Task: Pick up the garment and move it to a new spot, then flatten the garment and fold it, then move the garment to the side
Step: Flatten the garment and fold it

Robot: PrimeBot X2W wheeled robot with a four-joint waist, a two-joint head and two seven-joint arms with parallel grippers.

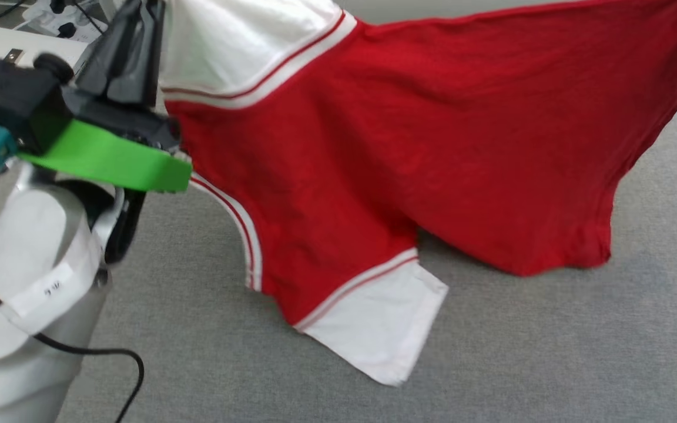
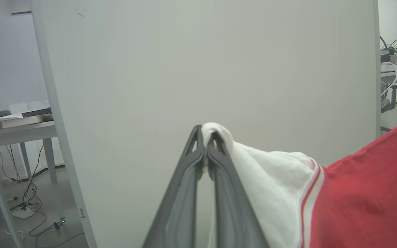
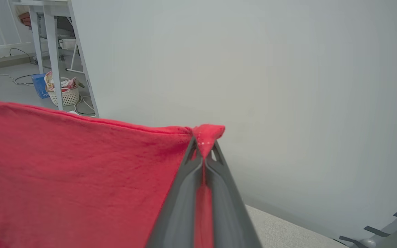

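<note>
Grey mat (image 1: 550, 352) below, the garment (image 1: 432, 147) hung between my grips

I hold it aloft and spread. My left gripper (image 2: 204, 134) is pinched tight on the white sleeve (image 2: 271, 179) at the far left, and my right gripper (image 3: 203, 146) is nipped on a red hem corner at the far right. Kept taut along the top edge, it should hang open for laying flat. Its lower sleeve (image 1: 382, 329) appears to brush the mat. Bare mat near and right offers room, while a pale wall (image 2: 219, 69) stands close behind.
</note>
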